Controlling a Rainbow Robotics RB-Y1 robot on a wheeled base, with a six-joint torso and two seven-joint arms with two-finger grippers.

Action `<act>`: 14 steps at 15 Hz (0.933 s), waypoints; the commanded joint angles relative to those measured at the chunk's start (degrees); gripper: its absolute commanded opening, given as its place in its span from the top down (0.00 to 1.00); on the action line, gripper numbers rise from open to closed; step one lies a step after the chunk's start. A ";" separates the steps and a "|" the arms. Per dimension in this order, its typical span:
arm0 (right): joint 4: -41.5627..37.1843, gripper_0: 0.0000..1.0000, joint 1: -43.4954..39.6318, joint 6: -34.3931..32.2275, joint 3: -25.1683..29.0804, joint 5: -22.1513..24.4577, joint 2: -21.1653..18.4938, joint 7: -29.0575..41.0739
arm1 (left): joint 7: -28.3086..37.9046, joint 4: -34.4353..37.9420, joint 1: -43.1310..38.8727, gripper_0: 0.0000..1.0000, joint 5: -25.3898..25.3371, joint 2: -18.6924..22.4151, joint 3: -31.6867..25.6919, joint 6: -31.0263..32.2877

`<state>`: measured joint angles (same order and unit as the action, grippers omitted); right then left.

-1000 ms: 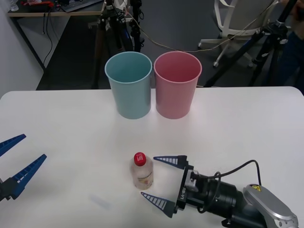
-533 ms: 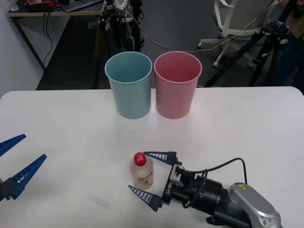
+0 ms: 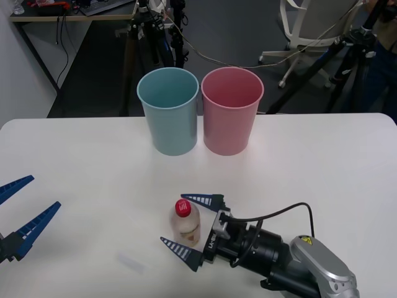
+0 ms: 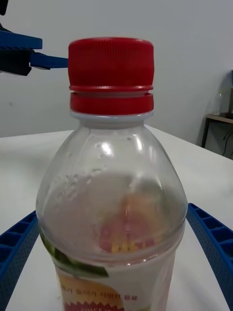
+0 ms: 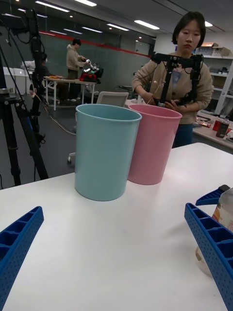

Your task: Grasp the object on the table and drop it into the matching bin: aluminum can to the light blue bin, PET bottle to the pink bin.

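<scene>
Since a second ago, right gripper advanced: spread fingers now straddle PET bottle, gripping nothing. Closing comes next. Left gripper idles open, well left of bottle.

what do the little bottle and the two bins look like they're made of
PET bottle: clear thin plastic, glossy, since the table shows through it; ribbed red plastic cap. Light blue bin and pink bin: probably moulded plastic, smooth with a soft sheen, uniform colour and a thin rolled rim.

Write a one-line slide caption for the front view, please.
Right gripper open around the upright PET bottle; light blue bin and pink bin behind.
</scene>
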<state>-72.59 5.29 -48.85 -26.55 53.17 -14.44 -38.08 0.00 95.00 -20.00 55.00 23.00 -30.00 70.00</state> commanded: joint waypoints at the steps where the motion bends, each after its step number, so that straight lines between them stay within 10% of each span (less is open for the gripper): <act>1: -0.01 0.41 0.07 -0.02 -0.17 0.01 0.20 -0.16 | 0.00 0.00 0.00 0.00 0.00 0.00 0.00 0.00; 2: -0.01 1.00 0.16 -0.02 -0.08 0.01 0.20 -0.24 | 0.00 0.00 0.00 0.00 0.00 0.00 0.00 0.00; 14: -5.37 1.00 -1.68 1.12 -0.17 -0.52 -4.02 0.37 | 0.00 0.00 0.00 0.00 0.00 0.00 0.00 0.00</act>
<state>-76.38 4.34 -48.50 -26.54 52.92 -17.48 -37.89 0.00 95.00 -20.00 55.00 23.00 -30.00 70.00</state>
